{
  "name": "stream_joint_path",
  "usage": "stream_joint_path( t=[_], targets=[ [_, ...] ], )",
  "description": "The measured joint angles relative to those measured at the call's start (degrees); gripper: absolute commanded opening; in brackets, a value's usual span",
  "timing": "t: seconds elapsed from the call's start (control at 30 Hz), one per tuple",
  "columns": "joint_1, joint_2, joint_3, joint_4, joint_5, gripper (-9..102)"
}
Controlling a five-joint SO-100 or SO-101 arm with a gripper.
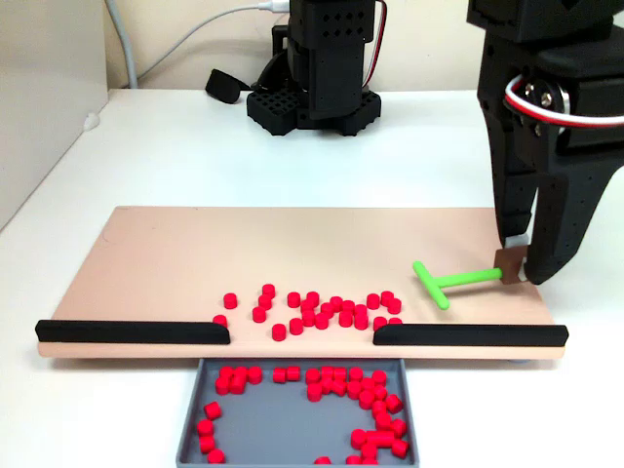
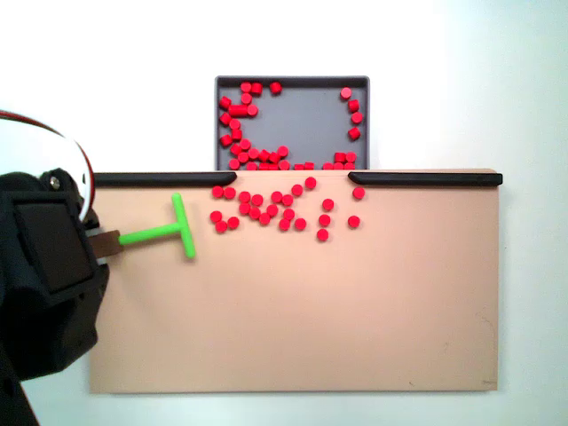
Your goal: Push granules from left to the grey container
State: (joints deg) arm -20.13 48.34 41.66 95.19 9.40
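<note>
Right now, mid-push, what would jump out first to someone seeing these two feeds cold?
The red granules: a loose cluster sits on the tan board just before the gap between the two black rails, and more already lie in the grey container beyond it. Next, the bright green T-shaped pusher, held by the black end effector at the right of this fixed view, its crossbar apart from the cluster.

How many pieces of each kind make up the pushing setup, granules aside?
Tan board: 1
Black rails: 2
Green pusher: 1
Grey container: 1
Total: 5
</note>
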Motion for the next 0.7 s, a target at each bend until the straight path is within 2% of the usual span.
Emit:
stream_joint_path(
  t=[0.7],
  targets=[
    [0.7,-1.49,0.0,-0.44,0.0,0]
  ],
)
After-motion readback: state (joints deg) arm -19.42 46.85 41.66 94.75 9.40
